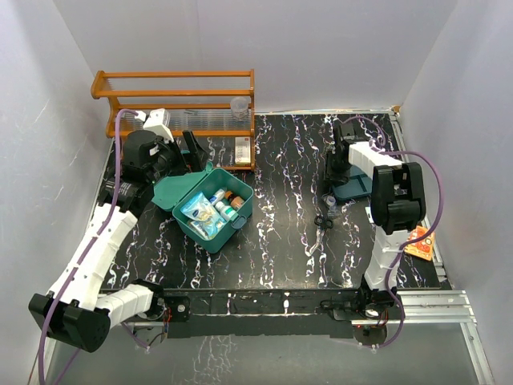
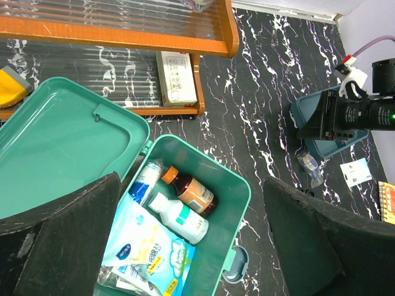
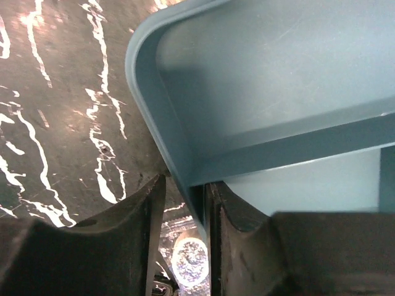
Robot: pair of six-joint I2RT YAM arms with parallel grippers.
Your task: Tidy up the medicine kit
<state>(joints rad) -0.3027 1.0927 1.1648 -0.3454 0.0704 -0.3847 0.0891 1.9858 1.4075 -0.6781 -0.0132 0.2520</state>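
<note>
Blue-white pouch (image 2: pixel 145 253), orange-labelled bottle (image 2: pixel 190 192) in medicine kit (image 2: pixel 216 161), print illegible

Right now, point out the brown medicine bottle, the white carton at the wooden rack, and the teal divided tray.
brown medicine bottle (image 2: pixel 192 193): left wrist view, on its label.
white carton (image 2: pixel 176 79): left wrist view, on its printed top face.
teal divided tray (image 3: pixel 271 74): right wrist view, on a compartment's bare floor.

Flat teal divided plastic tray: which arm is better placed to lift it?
Right. The right end effector straddles the tray rim; the left end effector hangs open over the teal-green plastic medicine kit.
</note>
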